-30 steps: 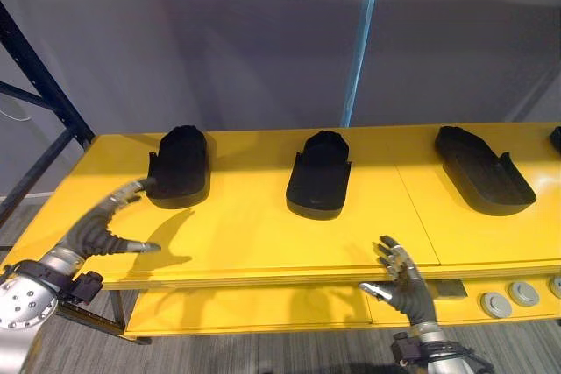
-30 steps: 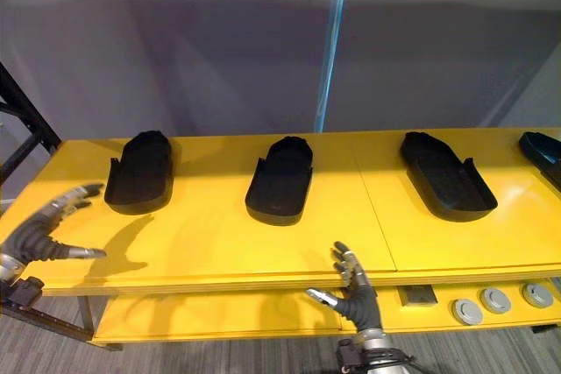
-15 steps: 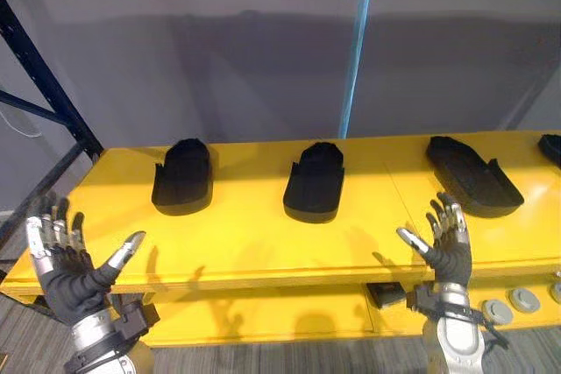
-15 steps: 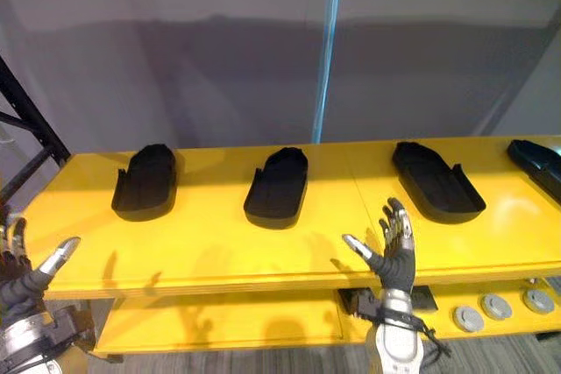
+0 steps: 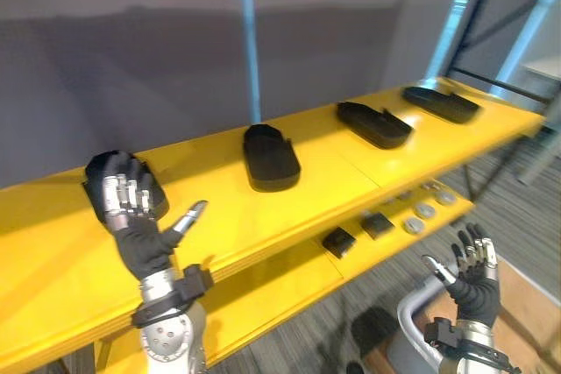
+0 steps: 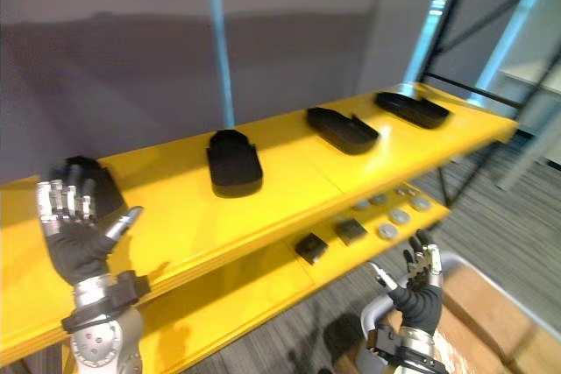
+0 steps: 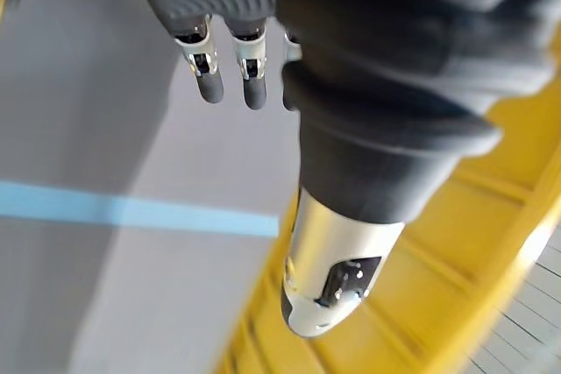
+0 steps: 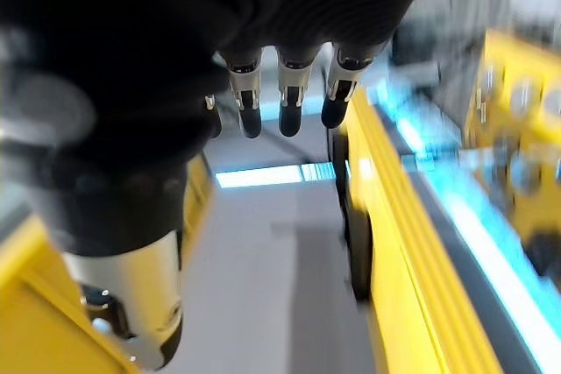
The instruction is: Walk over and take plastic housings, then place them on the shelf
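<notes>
On the yellow counter (image 5: 342, 172) four black housings lie in a row along its length, well apart from each other. The first housing (image 6: 98, 183) sits at the robot's left end and is partly covered in the eye views by the left hand. The second housing (image 5: 270, 157) lies near the middle, its long axis running across the counter from the wall side to the front edge, with its rounded closed end toward the wall and its wider end toward the front. The third housing (image 5: 375, 124) and the fourth housing (image 5: 441, 103) are longer and flatter. They too lie crosswise, a little skewed from that line, and the fourth is close to the right end.

A lower shelf (image 5: 263, 304) under the top carries two small black blocks (image 5: 338, 241) and several grey discs (image 5: 425, 210).

The left hand (image 5: 140, 225) is raised before the counter with its fingers (image 7: 228, 72) straight and pointing up and the thumb spread to the side. It is released and holds nothing. I cannot tell if it touches the first housing behind it.

The right hand (image 5: 473, 273) is low, out in front of the counter over a grey bin with cardboard in it, well apart from every housing. Its fingers (image 8: 289, 102) are straight and spread, and it is empty.

Behind the counter is a grey wall (image 5: 131, 59) with a blue strip (image 5: 250, 32), and a dark rack (image 5: 478, 6) stands at the right end.
</notes>
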{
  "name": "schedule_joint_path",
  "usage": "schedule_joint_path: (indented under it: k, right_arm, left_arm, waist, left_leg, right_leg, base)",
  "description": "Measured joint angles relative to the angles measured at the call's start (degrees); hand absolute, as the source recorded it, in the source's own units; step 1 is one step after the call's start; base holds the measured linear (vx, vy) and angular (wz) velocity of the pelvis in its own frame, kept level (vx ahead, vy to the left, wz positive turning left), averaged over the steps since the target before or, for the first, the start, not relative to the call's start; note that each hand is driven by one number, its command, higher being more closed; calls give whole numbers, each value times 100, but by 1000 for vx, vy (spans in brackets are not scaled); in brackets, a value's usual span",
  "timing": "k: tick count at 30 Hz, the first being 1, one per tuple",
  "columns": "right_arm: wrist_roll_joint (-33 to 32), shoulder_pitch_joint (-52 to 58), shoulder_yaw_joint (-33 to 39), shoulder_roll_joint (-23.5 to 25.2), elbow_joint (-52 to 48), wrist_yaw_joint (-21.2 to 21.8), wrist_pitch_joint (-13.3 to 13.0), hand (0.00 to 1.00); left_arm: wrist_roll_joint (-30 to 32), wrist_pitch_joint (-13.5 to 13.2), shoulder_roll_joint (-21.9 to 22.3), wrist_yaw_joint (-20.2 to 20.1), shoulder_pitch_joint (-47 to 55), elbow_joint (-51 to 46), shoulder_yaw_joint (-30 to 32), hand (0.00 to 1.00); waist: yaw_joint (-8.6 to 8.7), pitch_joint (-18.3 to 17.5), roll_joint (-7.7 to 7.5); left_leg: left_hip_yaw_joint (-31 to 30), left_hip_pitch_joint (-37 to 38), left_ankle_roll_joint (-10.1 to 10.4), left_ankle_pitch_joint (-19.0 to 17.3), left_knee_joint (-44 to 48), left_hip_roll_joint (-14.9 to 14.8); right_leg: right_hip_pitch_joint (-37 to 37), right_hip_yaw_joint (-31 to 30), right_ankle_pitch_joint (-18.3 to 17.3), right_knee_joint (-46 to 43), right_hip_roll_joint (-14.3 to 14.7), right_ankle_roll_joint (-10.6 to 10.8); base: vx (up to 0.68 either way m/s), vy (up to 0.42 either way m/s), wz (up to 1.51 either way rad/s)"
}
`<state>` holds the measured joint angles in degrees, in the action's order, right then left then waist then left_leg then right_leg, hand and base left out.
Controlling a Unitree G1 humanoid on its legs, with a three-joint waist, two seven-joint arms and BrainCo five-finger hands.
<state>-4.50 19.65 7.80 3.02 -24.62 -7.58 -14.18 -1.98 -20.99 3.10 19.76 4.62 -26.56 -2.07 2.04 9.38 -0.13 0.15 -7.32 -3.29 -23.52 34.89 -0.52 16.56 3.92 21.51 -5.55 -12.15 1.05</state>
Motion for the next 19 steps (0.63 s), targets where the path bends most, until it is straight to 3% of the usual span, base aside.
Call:
schedule_joint_path:
  k: [1,2,4,6,7,9,10,11,12,13,15,16,19]
  right_arm:
    - [125,-95,18,-91,1,-48,6,0]
    - [183,-218,71,-124,37,-67,7,0]
    - [408,-666,420,-155,295,-239,14,0]
    - [493,-775,626,-195,403,-316,61,0]
    - [555,-876,653,-251,405,-329,64,0]
    - [612,-1116,651,-287,442,-330,61,0]
    - [652,-1352,616,-308,561,-332,56,0]
    - [687,-1564,545,-329,582,-332,56,0]
    - [687,-1680,495,-340,585,-331,55,0]
    - [681,-1861,437,-362,650,-326,51,0]
    - [555,-1785,447,-445,1106,-325,56,0]
    - [404,-1635,460,-514,1571,-314,55,0]
    - [62,-1651,501,-706,3249,-131,258,0]
  left_arm:
    - [-8,-1,3,-1,-13,48,21,0]
    - [-17,-3,6,-3,-26,69,60,0]
    - [-360,0,4,-68,-91,156,167,0]
    - [-430,34,-23,-147,-103,187,200,0]
    - [-489,45,-63,-214,-105,174,287,0]
    - [-582,74,-148,-267,-104,127,380,0]
    - [-609,100,-216,-310,-107,1,427,0]
    - [-631,99,-296,-379,-183,-154,466,0]
    - [-631,98,-299,-407,-214,-199,510,0]
    - [-637,105,-216,-421,-224,-105,543,0]
    - [-775,227,-151,-562,-209,93,387,0]
    - [-887,229,-197,-685,-273,415,243,0]
    - [-790,507,-483,-1088,-640,2248,-87,0]
  waist:
    - [-84,-9,7]
    - [-117,8,22]
    - [-84,15,7]
    - [-98,-22,-37]
    - [-101,-62,-55]
    - [-161,-201,-116]
    - [-229,-362,-252]
    - [-360,-500,-471]
    - [-435,-529,-551]
    - [-485,-508,-511]
    - [-409,-525,-406]
    - [-375,-572,-437]
    - [-315,-633,-413]
  left_leg:
    - [487,3,-132,261,-382,-46]
    - [709,25,-177,429,-610,-83]
    - [1186,50,-269,906,-1477,-121]
    - [1497,86,-450,1016,-1981,-115]
    - [1688,87,-555,1081,-2246,-115]
    - [1971,28,-493,1161,-2542,-111]
    - [2203,-121,-268,1351,-2653,-100]
    - [2424,-356,-45,1670,-2675,-63]
    - [2515,-447,-1,1842,-2669,-54]
    - [2436,-604,42,2129,-2611,-100]
    - [2054,-504,111,2330,-2546,-236]
    - [1833,-500,257,2396,-2424,-358]
    - [1630,-421,431,2614,-2655,-491]
  right_leg:
    - [13,607,-900,-811,-61,41]
    - [28,790,-1338,-1233,-69,77]
    - [-118,967,-2557,-2724,-106,51]
    - [-571,929,-2993,-3283,-109,202]
    - [-947,925,-3146,-3422,-105,250]
    - [-1409,945,-3227,-3137,-96,361]
    - [-1839,1040,-3186,-2229,-85,388]
    - [-2190,1073,-3397,-847,-29,614]
    - [-2266,1033,-3443,-292,-19,565]
    - [-2341,842,-3363,313,105,358]
    - [-2440,618,-3277,333,341,324]
    - [-2507,595,-3276,264,488,326]
    - [-2362,593,-3275,62,663,325]
  base:
    - [-511,472,-214]
    - [-485,389,-199]
    - [-470,272,-152]
    - [-395,104,-111]
    - [-410,-1,-121]
    - [-307,-81,-115]
    - [-295,-167,-151]
    - [-312,-202,-160]
    - [-332,-262,-169]
    - [-248,-265,-140]
    - [-121,-243,-83]
    - [-17,-251,-9]
    - [-5,-144,12]
